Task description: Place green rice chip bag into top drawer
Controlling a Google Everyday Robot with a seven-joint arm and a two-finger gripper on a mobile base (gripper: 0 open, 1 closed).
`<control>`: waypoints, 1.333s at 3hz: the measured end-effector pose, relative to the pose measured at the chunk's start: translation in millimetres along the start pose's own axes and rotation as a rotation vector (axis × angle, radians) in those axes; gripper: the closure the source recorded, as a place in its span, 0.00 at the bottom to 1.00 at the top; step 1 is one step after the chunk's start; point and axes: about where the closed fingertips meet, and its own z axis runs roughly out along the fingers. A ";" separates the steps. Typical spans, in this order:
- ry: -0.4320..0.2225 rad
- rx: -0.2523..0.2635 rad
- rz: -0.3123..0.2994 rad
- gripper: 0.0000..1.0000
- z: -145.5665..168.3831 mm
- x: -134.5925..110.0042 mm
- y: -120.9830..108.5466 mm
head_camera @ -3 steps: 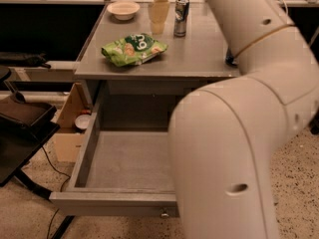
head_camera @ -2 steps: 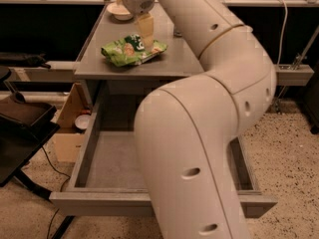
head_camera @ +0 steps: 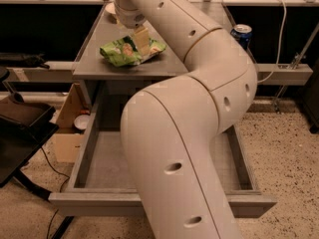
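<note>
The green rice chip bag [head_camera: 123, 52] lies crinkled on the grey table top, near its front edge. My gripper [head_camera: 141, 40] reaches down from the arm's wrist onto the right part of the bag and touches or overlaps it. The top drawer [head_camera: 97, 159] is pulled wide open below the table top. Its inside shows bare grey wood, and its front panel [head_camera: 89, 203] is nearest the camera. My big white arm [head_camera: 199, 133] crosses the middle of the view and hides the drawer's centre.
A blue can [head_camera: 242, 34] stands on the table's right side behind the arm. A white bowl [head_camera: 110, 7] sits at the back of the table. A cardboard box [head_camera: 69, 117] and a black stand [head_camera: 22, 128] are on the floor at left.
My arm has moved down and a little left, lowering the gripper over the green bag. The bag has stayed in place.
</note>
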 end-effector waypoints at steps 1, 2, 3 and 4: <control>0.000 0.000 0.000 0.43 0.0 0.0 0.0; 0.000 0.000 0.000 0.65 0.0 0.0 0.0; 0.000 0.000 0.000 0.69 0.1 0.0 0.0; 0.000 0.000 0.000 0.47 0.1 0.0 0.0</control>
